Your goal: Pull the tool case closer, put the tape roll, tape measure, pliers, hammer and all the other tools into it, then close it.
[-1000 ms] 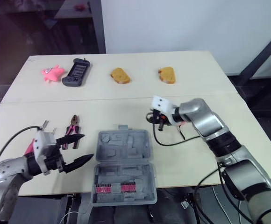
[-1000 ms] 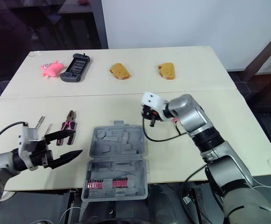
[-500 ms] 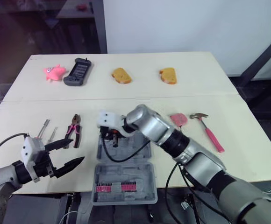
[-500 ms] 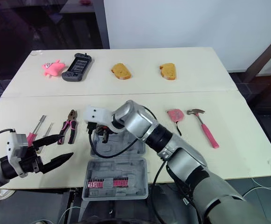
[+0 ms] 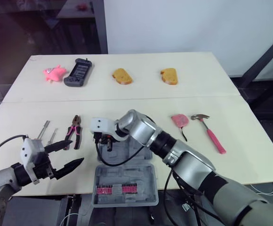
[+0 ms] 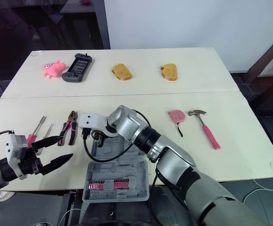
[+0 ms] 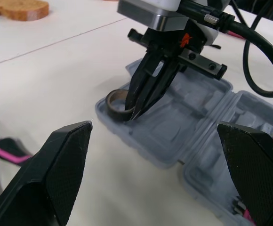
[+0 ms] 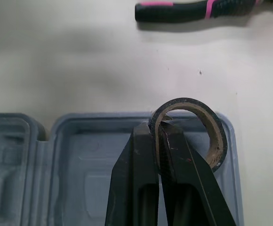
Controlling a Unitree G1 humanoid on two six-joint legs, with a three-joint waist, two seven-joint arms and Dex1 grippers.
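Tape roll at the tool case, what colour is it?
The tape roll is black outside, brown inside; clearest in the right wrist view.

On a pale table [image 5: 197, 94], far beyond the fingers of the left gripper [image 5: 77, 150]: a pink toy [image 5: 53, 73] just beside a black handheld device [image 5: 77, 72]. Far beyond the fingers of the right gripper [image 5: 108, 143], well apart: 2 bread slices [image 5: 121, 76] [image 5: 168, 76].

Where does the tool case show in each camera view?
Left eye view: tool case open, bottom centre.
Right eye view: same place.
Left wrist view: beyond the left gripper.
Right wrist view: beneath the right gripper and tape roll.
Shared landmark: pliers.
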